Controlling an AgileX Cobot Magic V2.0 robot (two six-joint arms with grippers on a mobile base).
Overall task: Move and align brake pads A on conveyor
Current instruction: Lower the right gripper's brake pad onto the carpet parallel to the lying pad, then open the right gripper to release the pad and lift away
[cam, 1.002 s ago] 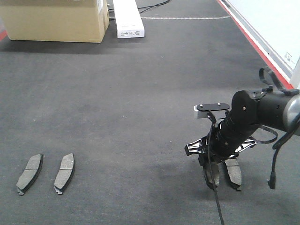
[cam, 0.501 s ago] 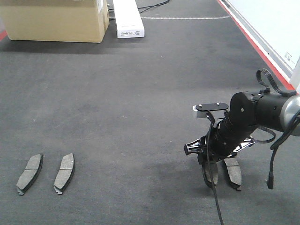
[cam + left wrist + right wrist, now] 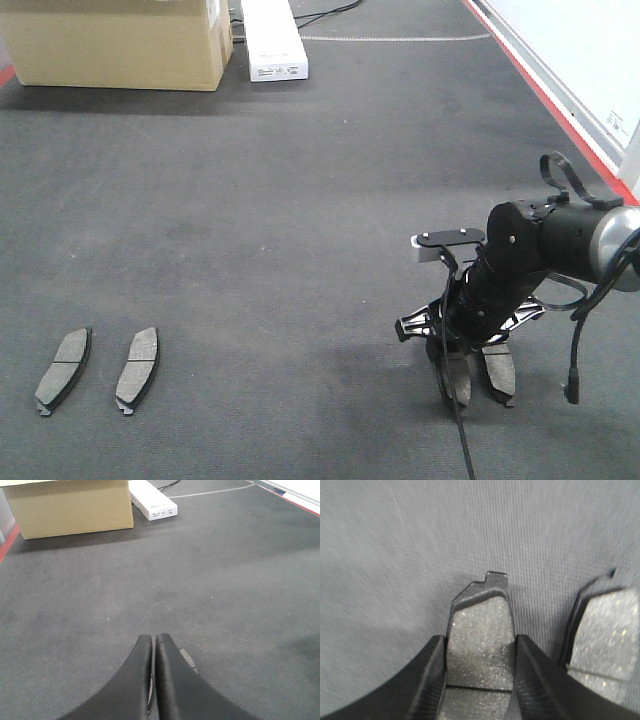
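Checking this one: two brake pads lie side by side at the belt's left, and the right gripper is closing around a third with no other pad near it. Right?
Not quite. The two brake pads at the left of the conveyor and the right gripper straddling a third pad are correct, but a fourth pad lies right beside it, as the right wrist view shows.

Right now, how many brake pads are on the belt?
4. Two lie side by side at front left: outer pad and inner pad. Two sit at front right: one between the right tool's fingers, another just beside it. None seems hidden.
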